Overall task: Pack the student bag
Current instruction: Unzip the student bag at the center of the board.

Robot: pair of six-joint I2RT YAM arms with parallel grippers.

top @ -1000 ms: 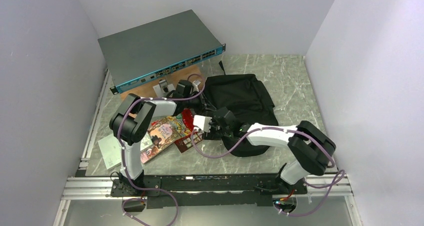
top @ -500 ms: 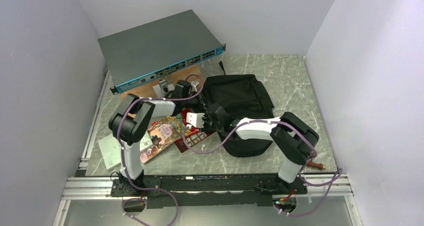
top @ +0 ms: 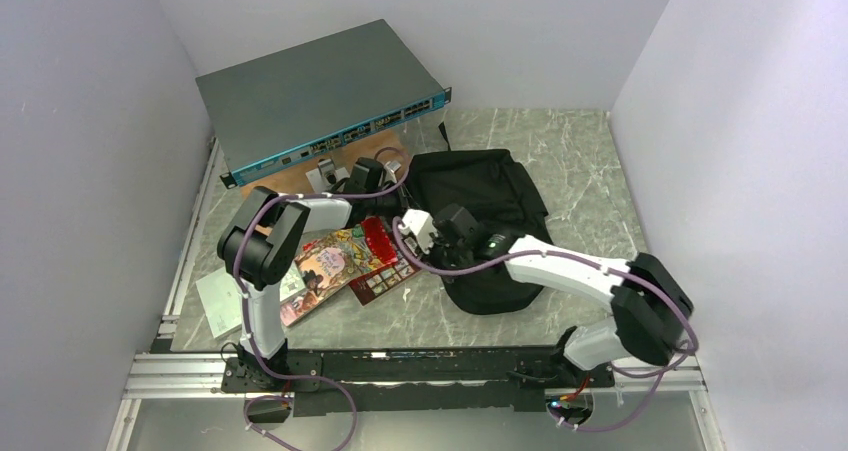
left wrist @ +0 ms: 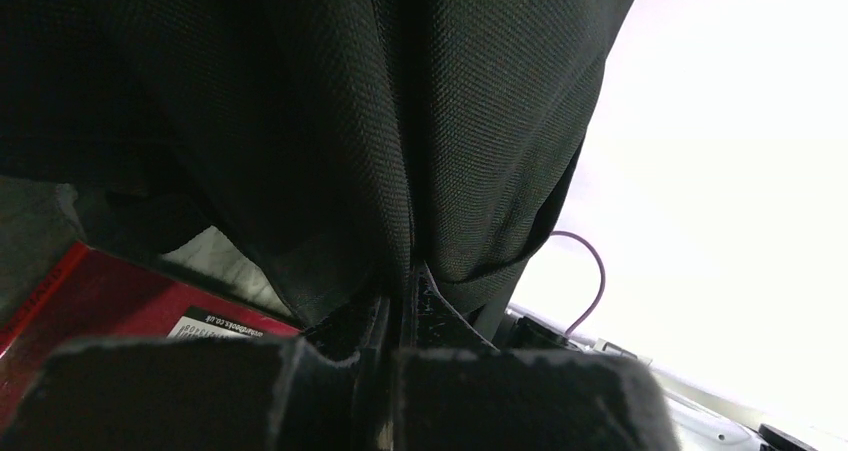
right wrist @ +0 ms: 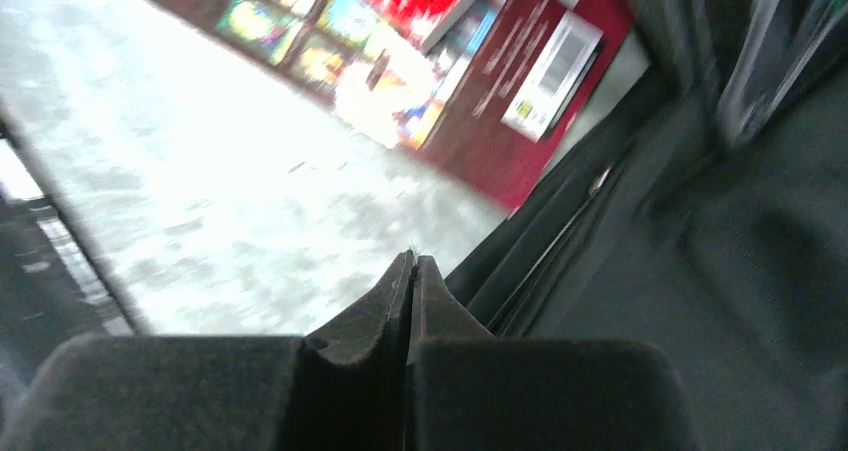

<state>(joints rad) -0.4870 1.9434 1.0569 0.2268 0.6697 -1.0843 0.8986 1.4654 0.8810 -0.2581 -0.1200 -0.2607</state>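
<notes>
**Bag fold pinched; right jaws empty**

The student bag (top: pixel 485 196) is seen mid-frame on the worktop (top: pixel 590 161), a fold of its frame-left edge clamped in the left jaws. The right jaws are pressed together on nothing, beside the red book (top: pixel 385 271). The thin fold could be tugged free if raised sharply, letting the bag slump shut.

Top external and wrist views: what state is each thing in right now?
student bag: lying on the table, edge fabric clamped; open or zipped cannot be told.
left pincer: shut on the student bag's fabric.
right pincer: shut, nothing visible between its fingers.
picture book: closed, lying flat.
red book: lying flat beside the bag.
network switch: propped tilted at the back.
</notes>
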